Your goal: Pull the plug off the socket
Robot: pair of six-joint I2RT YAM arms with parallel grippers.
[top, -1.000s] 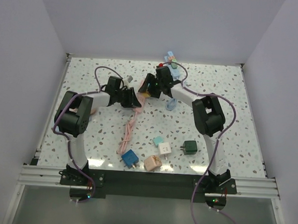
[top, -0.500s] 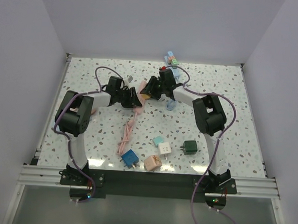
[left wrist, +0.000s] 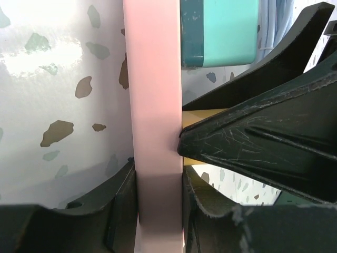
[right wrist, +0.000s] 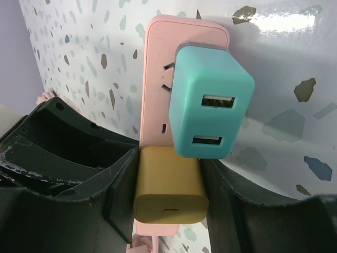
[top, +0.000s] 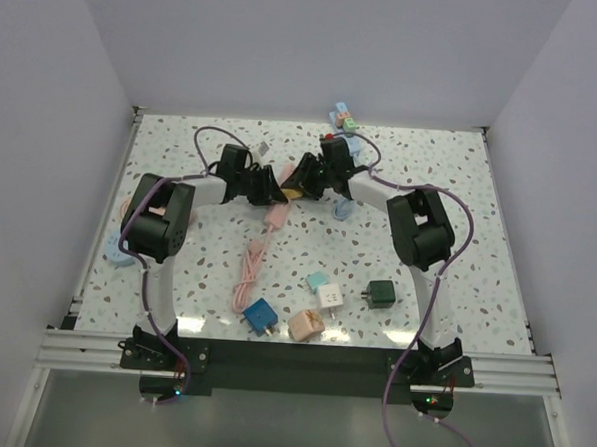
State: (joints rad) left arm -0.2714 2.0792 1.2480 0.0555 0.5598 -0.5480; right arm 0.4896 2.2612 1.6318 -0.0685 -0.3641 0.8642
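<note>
The two arms met at the far middle of the speckled surface (top: 430, 190), with the pink power strip (right wrist: 158, 63) between them. The strip's long axis ran roughly from the far side towards the near edge, and its cord (top: 246, 276) trailed off towards the arm bases. The yellow plug (right wrist: 169, 184) sat in the strip's face just below a teal USB charger (right wrist: 210, 103) and stood a small gap away from it.

From the left wrist, the strip showed edge-on, with both plugs jutting out to the right. The way out of the socket therefore ran square to the strip's length and towards the right arm's side.

The right pincer (right wrist: 171, 158) was the one on the job. Its jaws were drawn in narrow and pressed against the two flat sides of the yellow plug, so it looked clenched on it. The left pincer (left wrist: 158, 171) was clamped across the strip's thin body from the opposite side, just below the plug, bracing it.

I judged the pull would need to go straight back along the prongs. The teal charger sat only a small gap away from the yellow plug, so any twist might drag on it.
</note>
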